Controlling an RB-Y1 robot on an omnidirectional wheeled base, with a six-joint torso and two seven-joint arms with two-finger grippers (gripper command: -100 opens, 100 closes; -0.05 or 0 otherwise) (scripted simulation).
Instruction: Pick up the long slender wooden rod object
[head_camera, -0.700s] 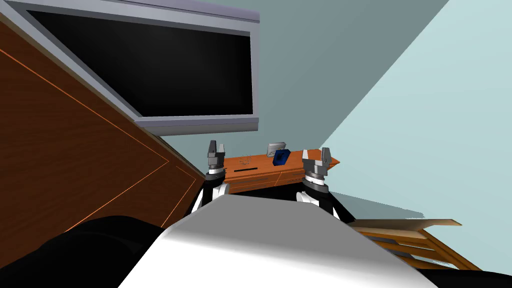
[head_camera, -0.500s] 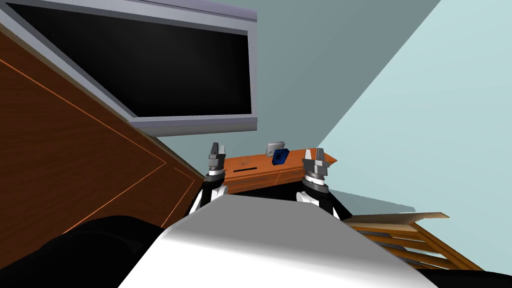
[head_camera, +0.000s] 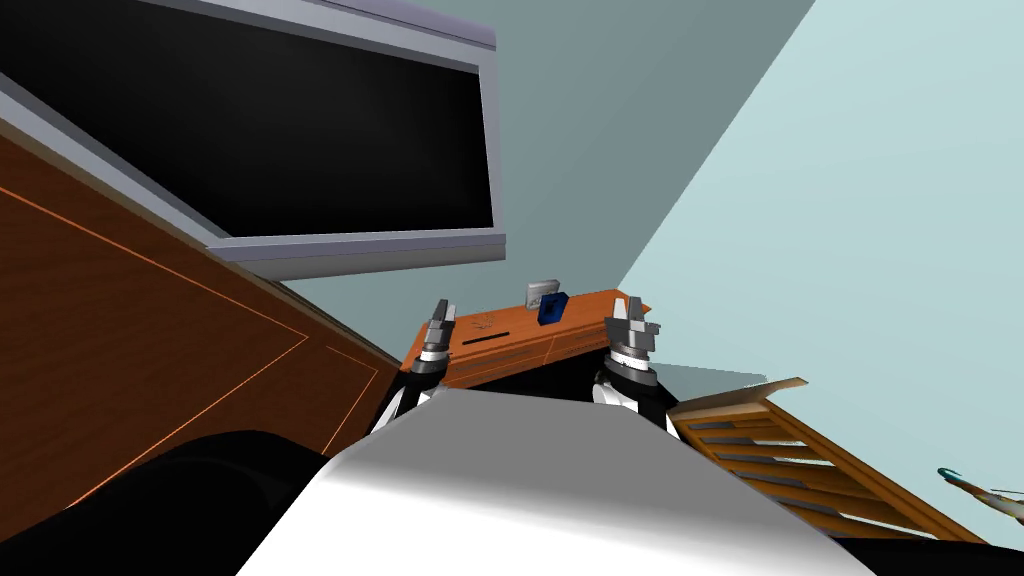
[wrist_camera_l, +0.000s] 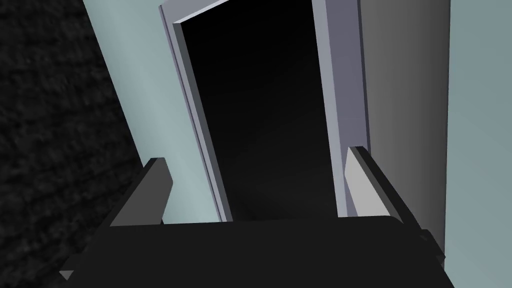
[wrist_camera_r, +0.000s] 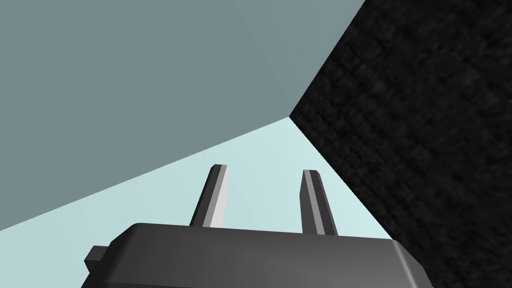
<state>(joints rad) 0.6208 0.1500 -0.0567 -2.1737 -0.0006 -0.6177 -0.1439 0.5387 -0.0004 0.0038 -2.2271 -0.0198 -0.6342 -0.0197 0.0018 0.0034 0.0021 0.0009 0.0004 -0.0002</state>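
Note:
Far ahead stands an orange-brown wooden cabinet (head_camera: 520, 325). On its top lies a long thin dark strip (head_camera: 483, 339); whether it is the rod I cannot tell from here. My left gripper (head_camera: 440, 312) is raised in front of the cabinet's left end, its fingers wide open and empty (wrist_camera_l: 260, 160). Before the cabinet's right end is my right gripper (head_camera: 630, 315), with its fingers (wrist_camera_r: 265, 170) partly apart and nothing between them.
A blue box (head_camera: 551, 308), a grey object (head_camera: 541, 292) and a small wiry thing (head_camera: 487, 322) sit on the cabinet. A big dark screen (head_camera: 300, 130) hangs above a brown wooden panel (head_camera: 150, 350) at left. A slatted wooden piece (head_camera: 800, 470) lies at right, a teal-tipped object (head_camera: 975, 488) beyond it.
My head view has swung: the cabinet and screen have slid left, and more of the slatted piece plus the teal-tipped object have come in at right. My left gripper keeps its opening; my right gripper's fingers have moved closer together.

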